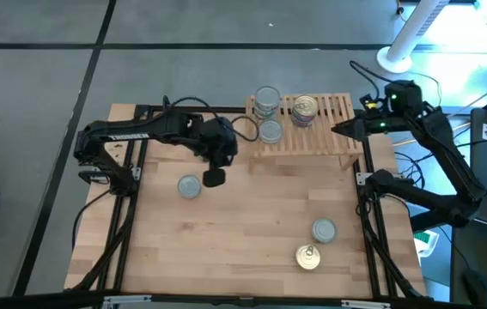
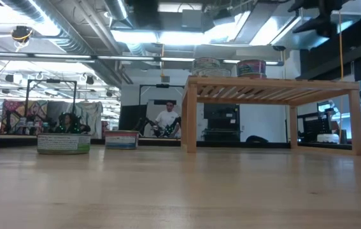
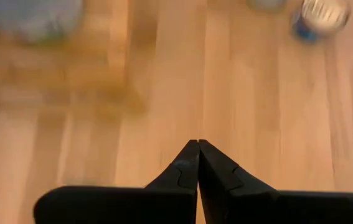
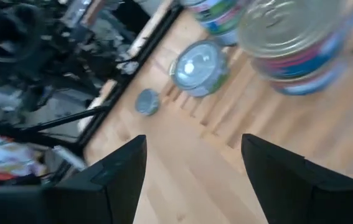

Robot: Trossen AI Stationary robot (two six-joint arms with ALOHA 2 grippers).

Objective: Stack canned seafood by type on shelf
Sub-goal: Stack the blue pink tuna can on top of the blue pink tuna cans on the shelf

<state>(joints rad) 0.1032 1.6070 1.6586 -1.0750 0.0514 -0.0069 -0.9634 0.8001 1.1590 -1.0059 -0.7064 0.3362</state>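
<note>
The shelf, a light-wood slatted rack, stands at the table's far edge. On it are a stack of silver-topped tins, one silver-topped tin in front of that stack, and a stack with a gold top. On the tabletop rest a silver-topped tin at the left, and another silver-topped tin and a gold-topped tin near the front right. My left gripper hangs shut above the table, right of the left tin, and holds nothing. My right gripper stands open above the shelf's right part, with nothing between its fingers.
Bare planks fill the middle of the table. Black frame rails run along the left and right sides. My left arm's cable loops in the air by the shelf's left end. A white fan base stands beyond the far right corner.
</note>
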